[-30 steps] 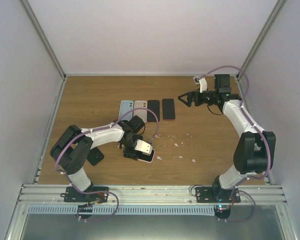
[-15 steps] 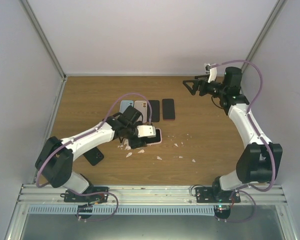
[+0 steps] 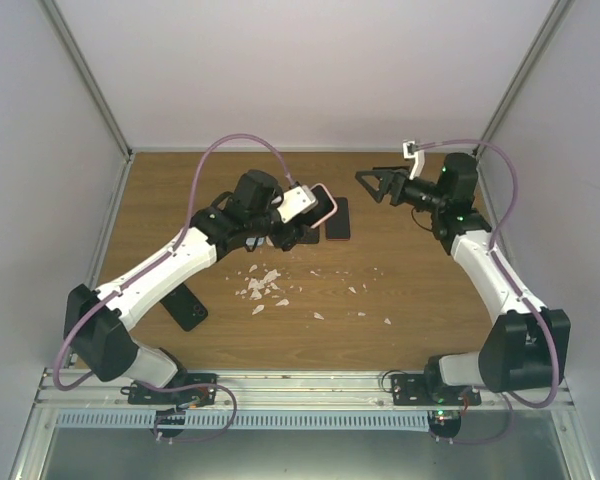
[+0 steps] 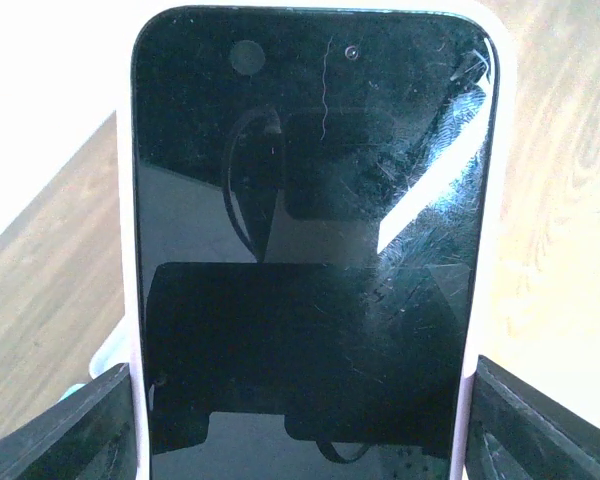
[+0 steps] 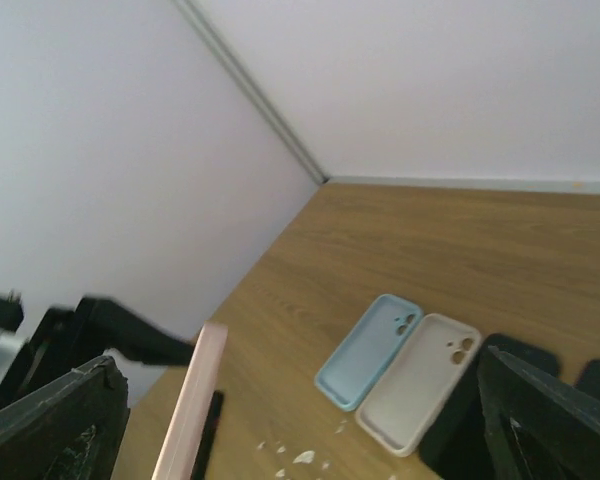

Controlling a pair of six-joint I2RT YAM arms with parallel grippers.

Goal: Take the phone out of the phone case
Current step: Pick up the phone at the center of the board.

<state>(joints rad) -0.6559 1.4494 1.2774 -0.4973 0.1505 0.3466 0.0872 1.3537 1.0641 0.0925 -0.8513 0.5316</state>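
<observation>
A phone with a scratched black screen sits in a pale pink case (image 4: pixel 305 250) and fills the left wrist view. My left gripper (image 3: pixel 298 205) is shut on it, with dark fingers (image 4: pixel 75 430) against both long edges of the case. It holds the phone (image 3: pixel 323 204) up in the air over the row of cases. My right gripper (image 3: pixel 372 184) is open and empty, raised a little to the right of the phone and pointing at it. The right wrist view shows the pink case edge-on (image 5: pixel 188 405), in the left part of the gap between my open fingers (image 5: pixel 50 425).
An empty blue case (image 5: pixel 367 350) and a beige case (image 5: pixel 420 382) lie side by side on the wooden table. Dark phones or cases (image 3: pixel 337 218) lie beside them. White scraps (image 3: pixel 262 285) are scattered mid-table. A black item (image 3: pixel 190 312) lies near the left arm.
My left arm lifted the cased phone off the table and carried it up and to the back right. My right gripper moved up.
</observation>
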